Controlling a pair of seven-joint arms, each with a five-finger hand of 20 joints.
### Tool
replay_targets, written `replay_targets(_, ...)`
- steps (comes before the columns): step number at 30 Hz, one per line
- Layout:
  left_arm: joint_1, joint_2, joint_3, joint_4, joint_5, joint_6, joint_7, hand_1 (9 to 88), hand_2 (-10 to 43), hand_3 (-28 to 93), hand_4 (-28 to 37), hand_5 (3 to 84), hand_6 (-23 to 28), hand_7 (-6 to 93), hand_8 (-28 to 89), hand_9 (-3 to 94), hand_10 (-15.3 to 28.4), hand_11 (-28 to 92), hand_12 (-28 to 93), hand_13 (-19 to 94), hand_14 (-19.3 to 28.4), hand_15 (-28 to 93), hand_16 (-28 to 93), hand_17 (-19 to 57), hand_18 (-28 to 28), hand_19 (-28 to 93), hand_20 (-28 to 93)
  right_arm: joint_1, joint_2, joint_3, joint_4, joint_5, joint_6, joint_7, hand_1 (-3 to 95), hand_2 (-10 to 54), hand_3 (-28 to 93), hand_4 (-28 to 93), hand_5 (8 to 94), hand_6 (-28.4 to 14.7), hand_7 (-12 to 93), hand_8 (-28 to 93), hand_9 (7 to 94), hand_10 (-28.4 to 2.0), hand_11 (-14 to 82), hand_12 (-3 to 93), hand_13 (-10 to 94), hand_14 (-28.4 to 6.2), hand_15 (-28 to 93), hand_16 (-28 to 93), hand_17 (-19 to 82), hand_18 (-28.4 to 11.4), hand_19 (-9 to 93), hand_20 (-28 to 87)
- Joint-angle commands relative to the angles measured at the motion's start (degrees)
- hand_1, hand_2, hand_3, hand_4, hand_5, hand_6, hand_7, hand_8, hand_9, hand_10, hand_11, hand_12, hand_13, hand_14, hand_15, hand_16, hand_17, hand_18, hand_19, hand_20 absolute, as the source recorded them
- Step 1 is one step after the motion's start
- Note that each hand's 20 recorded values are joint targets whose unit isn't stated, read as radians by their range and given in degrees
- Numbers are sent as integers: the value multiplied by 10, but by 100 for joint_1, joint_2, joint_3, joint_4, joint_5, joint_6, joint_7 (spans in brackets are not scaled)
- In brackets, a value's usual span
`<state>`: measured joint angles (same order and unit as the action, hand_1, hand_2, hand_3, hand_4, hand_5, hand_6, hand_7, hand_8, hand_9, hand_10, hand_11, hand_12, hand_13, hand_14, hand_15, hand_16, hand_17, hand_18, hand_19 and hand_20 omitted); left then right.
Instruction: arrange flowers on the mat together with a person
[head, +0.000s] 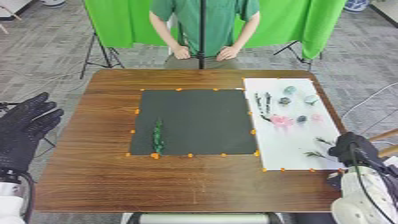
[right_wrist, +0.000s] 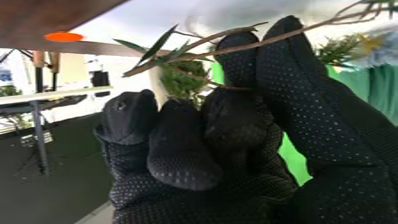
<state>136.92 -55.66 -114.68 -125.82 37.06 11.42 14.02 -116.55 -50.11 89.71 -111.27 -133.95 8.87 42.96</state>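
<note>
In the head view, my left hand (head: 28, 127) stays off the table's left side with its fingers straight. My right hand (head: 355, 147) is at the right edge of the white sheet (head: 275, 145), beside two small green sprigs (head: 315, 154). A dark green leafy stem (head: 158, 137) lies upright on the dark mat (head: 197, 112), left of its middle. Pink flowers (head: 281, 120) and dark stems rest on the sheet. In the right wrist view, my right hand (right_wrist: 226, 135) is curled, with a thin brown sprig (right_wrist: 200, 55) running across the thumb and a finger.
Orange markers (head: 155, 155) line the edges of the mat and sheet. The brown wooden table (head: 178, 185) extends in front of the mat. Several pale and dark round pieces (head: 290, 90) sit toward the far end of the sheet.
</note>
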Motion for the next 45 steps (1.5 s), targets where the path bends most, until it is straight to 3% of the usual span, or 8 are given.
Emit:
replay_targets(1,95,4,-4,-12,-46,47,-8,296,-3,689,-154,377,37,251,-95,332,135,271,202,288,152,381,23,-49,213,446,172,184,198,-197,-502,-151,298,91,469,-95,800,-282,645,38,643,119,776,-74,704,512,750,-83,899,354,406,-208,931,465)
replay_targets(13,131,21,-33,-40,-47,59,-25,294,-3,692,-155,377,37,251,-95,332,135,271,202,288,152,381,23,-49,213,447,172,1533,588,-1338,-1220,403,203,-547,459,-95,801,-273,660,37,635,130,787,-76,703,513,761,-83,903,357,420,-208,932,488)
replay_targets(26,132,101,5,-59,-59,117,-56,295,-3,693,-157,378,37,251,-95,332,134,271,202,289,152,382,23,-49,213,447,173,4285,208,-4434,-193,778,-671,-1466,458,-95,793,-275,663,36,629,134,788,-78,699,515,764,-84,901,360,420,-210,932,494)
replay_targets(34,172,87,-10,-76,-40,123,-45,294,-2,693,-157,378,37,252,-96,332,134,271,202,290,152,382,23,-49,213,447,172,5240,106,-5118,77,1031,-987,-1682,396,-95,827,-154,747,21,647,225,868,-76,728,496,837,-84,920,354,498,-225,932,578)
replay_targets(45,212,99,-3,-101,-26,135,-29,294,-1,692,-157,377,36,251,-96,332,134,272,202,290,152,381,23,-49,213,447,172,6119,-286,-5746,453,1741,-1654,-1234,348,-92,865,-135,825,31,598,228,929,-71,703,470,900,-71,901,340,576,-223,932,596)
